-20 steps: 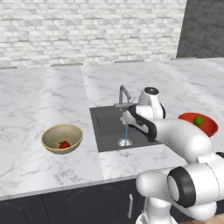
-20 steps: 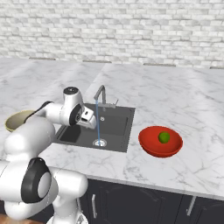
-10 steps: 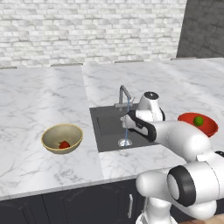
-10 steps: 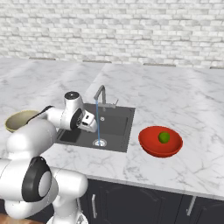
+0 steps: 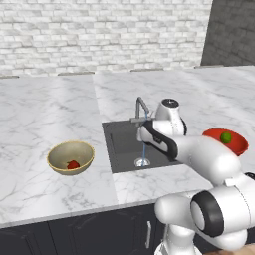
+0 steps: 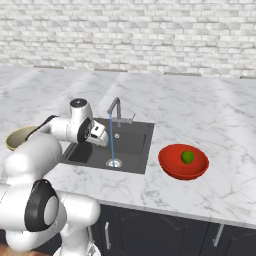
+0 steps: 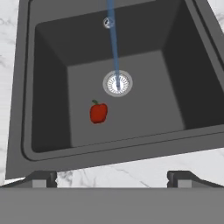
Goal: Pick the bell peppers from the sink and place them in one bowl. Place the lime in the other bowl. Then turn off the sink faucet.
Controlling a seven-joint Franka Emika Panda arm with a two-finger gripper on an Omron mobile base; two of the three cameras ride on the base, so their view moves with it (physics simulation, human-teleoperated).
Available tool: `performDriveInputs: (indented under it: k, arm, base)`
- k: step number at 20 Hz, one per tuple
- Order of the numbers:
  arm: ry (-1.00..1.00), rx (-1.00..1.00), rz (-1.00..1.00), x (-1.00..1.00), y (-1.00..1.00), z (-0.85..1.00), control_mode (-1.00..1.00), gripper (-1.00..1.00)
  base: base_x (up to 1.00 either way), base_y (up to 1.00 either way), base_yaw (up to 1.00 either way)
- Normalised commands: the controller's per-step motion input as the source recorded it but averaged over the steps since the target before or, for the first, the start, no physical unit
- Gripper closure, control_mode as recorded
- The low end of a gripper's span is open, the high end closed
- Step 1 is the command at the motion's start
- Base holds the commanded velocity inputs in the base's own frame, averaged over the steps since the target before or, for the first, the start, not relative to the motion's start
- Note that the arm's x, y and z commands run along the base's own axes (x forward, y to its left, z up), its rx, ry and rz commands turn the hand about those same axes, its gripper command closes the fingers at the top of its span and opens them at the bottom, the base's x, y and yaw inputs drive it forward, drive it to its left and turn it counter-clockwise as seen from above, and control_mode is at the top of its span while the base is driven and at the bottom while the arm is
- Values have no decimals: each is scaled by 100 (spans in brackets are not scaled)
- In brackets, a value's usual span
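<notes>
One red bell pepper (image 7: 98,112) lies on the floor of the dark sink (image 7: 48,87), just left of the round drain (image 7: 117,83). Another pepper (image 5: 73,164) rests in the tan bowl (image 5: 60,152) on the counter left of the sink. The lime (image 6: 187,157) sits in the red bowl (image 6: 172,167) to the right. My gripper (image 7: 111,179) hangs open above the sink's front edge with nothing between its fingers, and it also appears beside the water stream (image 5: 144,133) (image 6: 102,141). Water runs from the faucet (image 5: 142,107) into the drain.
White marble counter (image 5: 45,114) surrounds the sink (image 6: 127,140), with a brick wall behind. The faucet spout (image 6: 115,106) and its water stream (image 7: 113,43) stand close to my hand. Dark cabinet fronts run below the counter edge.
My hand has dipped slightly and risen back over the sink near the water stream. The jaws have stayed wide apart. Bowls, pepper and lime have not moved.
</notes>
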Motion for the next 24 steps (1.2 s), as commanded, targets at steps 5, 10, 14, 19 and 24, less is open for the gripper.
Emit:
performDriveInputs:
  k: [5,10,14,19,24]
  arm:
    - [4,-1,0,17,3,0,-100,-100]
    - [9,0,0,30,0,0,-100,-100]
    - [10,0,0,24,2,0,-100,-100]
    - [7,-2,0,13,6,0,-100,-100]
    - [0,-1,0,13,9,0,-100,-100]
  base:
    - [0,0,0]
    - [0,0,0]
    - [0,0,0]
    - [0,0,0]
    - [0,0,0]
